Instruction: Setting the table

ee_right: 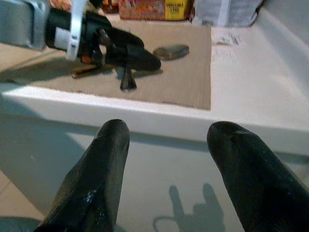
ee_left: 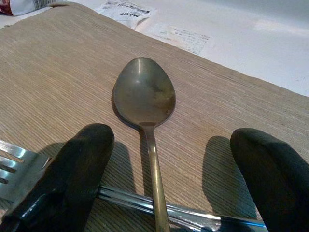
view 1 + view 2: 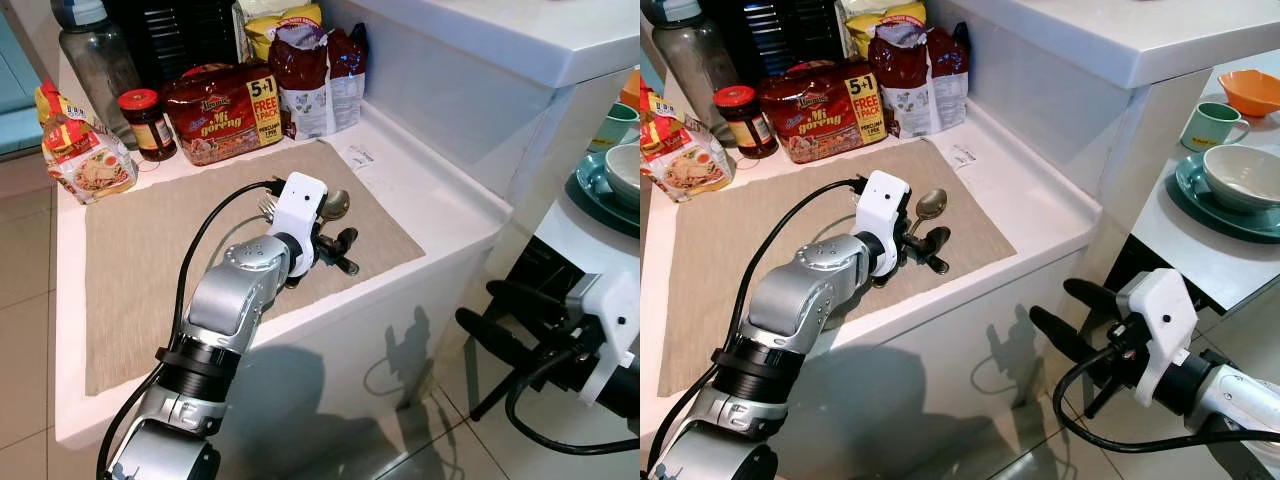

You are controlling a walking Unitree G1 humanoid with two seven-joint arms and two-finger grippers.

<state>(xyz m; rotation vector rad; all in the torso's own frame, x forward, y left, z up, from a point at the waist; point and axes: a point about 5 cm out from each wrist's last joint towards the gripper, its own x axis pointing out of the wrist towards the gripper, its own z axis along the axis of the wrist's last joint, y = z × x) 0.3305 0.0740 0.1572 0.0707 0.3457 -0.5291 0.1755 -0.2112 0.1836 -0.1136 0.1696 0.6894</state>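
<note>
Fingers of left gripper spread wide, straddling spoon handle low over beige placemat; nothing gripped yet, pads apart from metal on both sides. Spoon lying flat on placemat, bowl pointing away toward receipt, handle crossing over fork shaft that lies crosswise beneath. Likely lined up this way to pinch spoon handle. Crossed cutlery a risk: closing could drag fork along.

Right gripper fingers also open, empty, held beside table above its top's height, seemingly parked out of the way.

Back of table crowded with noodle multipack, small jar, bottle, snack bags. Second surface to right carries bowl on teal plate, green mug, orange bowl; probably destination for cutlery. Setting judged early, cutlery not placed beside dishes.
</note>
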